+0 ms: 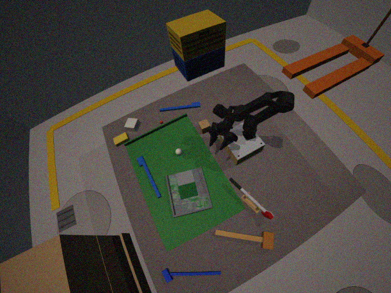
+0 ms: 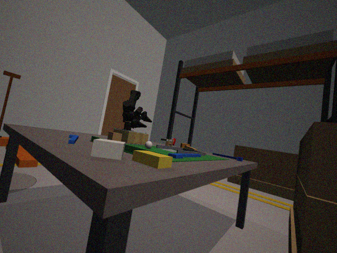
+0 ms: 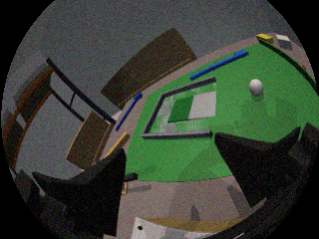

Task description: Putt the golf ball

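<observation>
Red marks only the head of the red putter (image 1: 252,199), which lies on the desk (image 1: 300,176) off the green mat (image 1: 164,220), beside the mat's edge nearest the arm's base; its shaft runs pale, then black at the grip end. The claw (image 1: 221,142) hangs above the desk near the arm's base block with its fingers spread wide and nothing between them. From the claw, the putter lies well apart, further along that same mat edge — toward the bottom of the top view. Its long axis runs roughly parallel to the mat edge, grip end nearer the claw, red head farther. A small tan block touches or underlies the shaft near mid-length; which cannot be told. The golf ball (image 1: 178,151) rests on the mat, in the top view left of the claw and up from the raised green (image 1: 188,191) with its grey ramp surround. The coming reach probably calls for travel along the mat edge, with the fingers set across the shaft.
</observation>
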`<control>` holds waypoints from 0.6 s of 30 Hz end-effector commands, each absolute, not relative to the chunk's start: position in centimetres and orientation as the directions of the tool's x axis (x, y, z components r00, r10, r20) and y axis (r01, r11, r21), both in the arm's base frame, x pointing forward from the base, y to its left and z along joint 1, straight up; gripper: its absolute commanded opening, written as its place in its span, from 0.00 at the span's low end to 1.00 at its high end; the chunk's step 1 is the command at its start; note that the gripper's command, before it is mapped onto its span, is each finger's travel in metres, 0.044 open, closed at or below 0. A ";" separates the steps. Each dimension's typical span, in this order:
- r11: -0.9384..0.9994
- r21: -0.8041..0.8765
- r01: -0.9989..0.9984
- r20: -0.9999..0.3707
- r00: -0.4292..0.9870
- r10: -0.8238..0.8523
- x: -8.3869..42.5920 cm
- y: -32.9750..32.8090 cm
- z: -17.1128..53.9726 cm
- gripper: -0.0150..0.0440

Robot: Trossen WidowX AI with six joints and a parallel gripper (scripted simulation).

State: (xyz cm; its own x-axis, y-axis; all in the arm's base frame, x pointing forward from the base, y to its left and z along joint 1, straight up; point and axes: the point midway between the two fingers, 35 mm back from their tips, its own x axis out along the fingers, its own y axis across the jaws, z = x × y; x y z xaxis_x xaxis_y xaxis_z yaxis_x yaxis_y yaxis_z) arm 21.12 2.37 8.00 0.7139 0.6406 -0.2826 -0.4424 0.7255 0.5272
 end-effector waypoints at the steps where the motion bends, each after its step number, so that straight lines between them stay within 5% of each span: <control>1: 0.726 0.524 -0.446 -0.287 0.710 0.643 21.2 2.4 8.0 0.98; 10: 0.653 0.321 -0.686 -0.538 0.436 0.722 23.6 7.5 7.1 1.00; 18: 0.379 0.141 -0.915 -0.752 0.150 0.642 23.9 13.9 6.2 1.00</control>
